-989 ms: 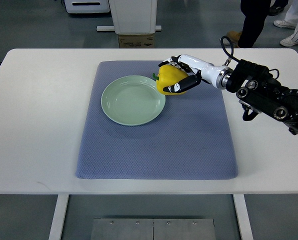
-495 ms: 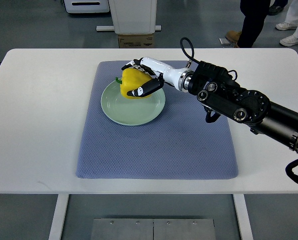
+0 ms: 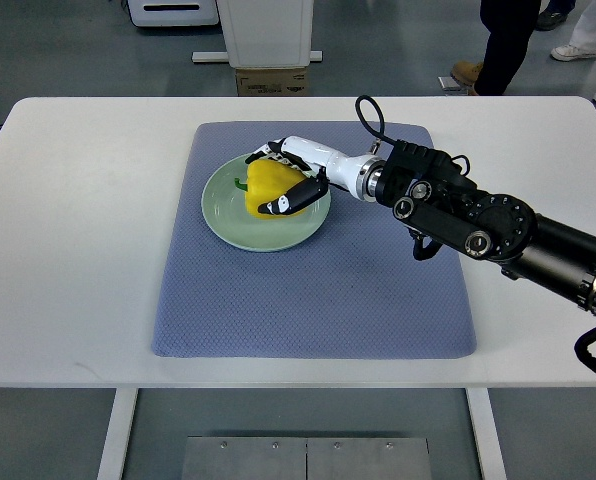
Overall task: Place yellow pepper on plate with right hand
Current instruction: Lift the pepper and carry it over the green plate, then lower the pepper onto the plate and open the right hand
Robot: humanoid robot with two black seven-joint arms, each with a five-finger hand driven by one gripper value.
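Observation:
A yellow pepper (image 3: 266, 187) with a green stem pointing left sits over the middle of a pale green plate (image 3: 230, 222). My right hand (image 3: 278, 183) reaches in from the right and is shut on the pepper, white and black fingers wrapped around its top and near side. The plate lies on the upper left part of a blue-grey mat (image 3: 318, 290). My left arm does not show.
The mat lies on a white table (image 3: 68, 230). A white pedestal and a cardboard box (image 3: 266, 80) stand behind the table's far edge. A person's legs and shoes (image 3: 508, 40) show at the top right.
My right hand carried the pepper leftward from beside the plate's right rim to over the plate, then lowered it slightly toward the plate's middle.

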